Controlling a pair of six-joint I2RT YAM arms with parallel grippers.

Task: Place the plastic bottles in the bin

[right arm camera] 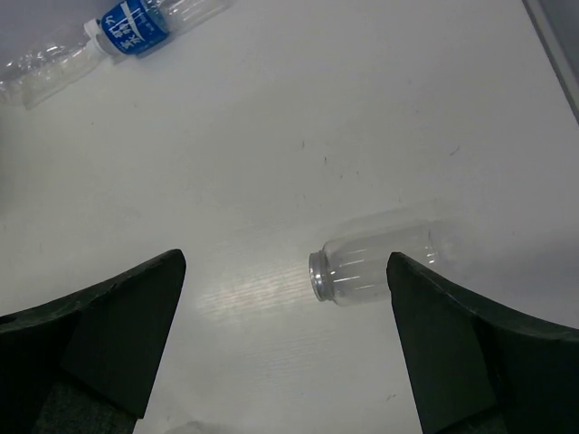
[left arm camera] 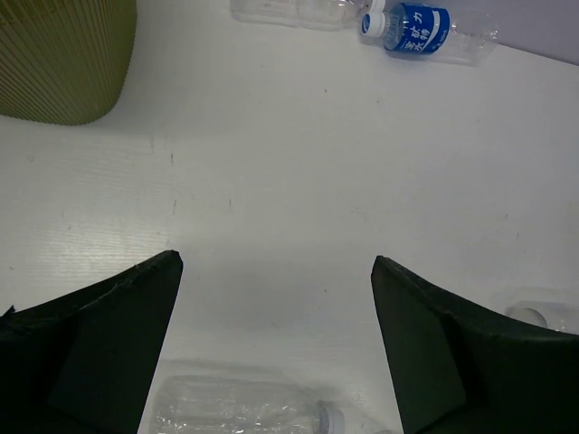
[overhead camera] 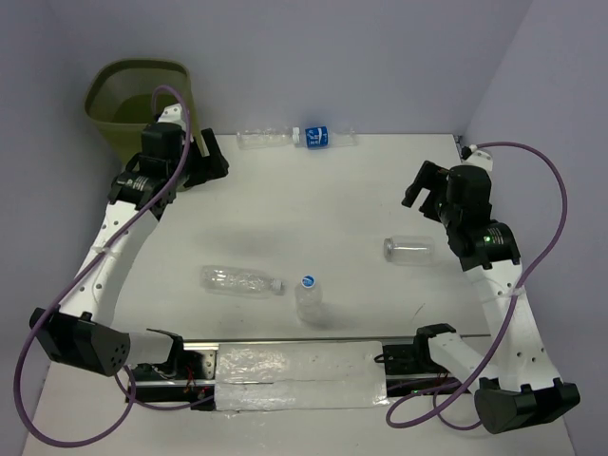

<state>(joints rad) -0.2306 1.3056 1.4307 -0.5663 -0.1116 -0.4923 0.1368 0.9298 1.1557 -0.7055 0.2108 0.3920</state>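
Note:
The olive-green bin [overhead camera: 141, 100] stands at the table's far left corner, also seen as a ribbed wall [left arm camera: 63, 59]. Two plastic bottles lie along the back edge: a clear one [overhead camera: 264, 138] and a blue-labelled one [overhead camera: 323, 137] [left arm camera: 425, 29] [right arm camera: 136, 25]. A silver-capped clear bottle [overhead camera: 410, 250] [right arm camera: 375, 262] lies on its side at the right. Another clear bottle [overhead camera: 239, 281] [left arm camera: 244, 409] lies near the front, beside an upright blue-capped one [overhead camera: 309, 296]. My left gripper [overhead camera: 211, 157] [left arm camera: 275, 260] hovers open beside the bin, empty. My right gripper [overhead camera: 421, 185] [right arm camera: 286, 259] is open above the silver-capped bottle, apart from it.
A metal rail with a taped strip [overhead camera: 304, 366] runs along the near edge between the arm bases. Purple cables [overhead camera: 556, 218] loop off both arms. Walls close in behind and at both sides, and the table's right edge [right arm camera: 556, 45] lies close to the silver-capped bottle.

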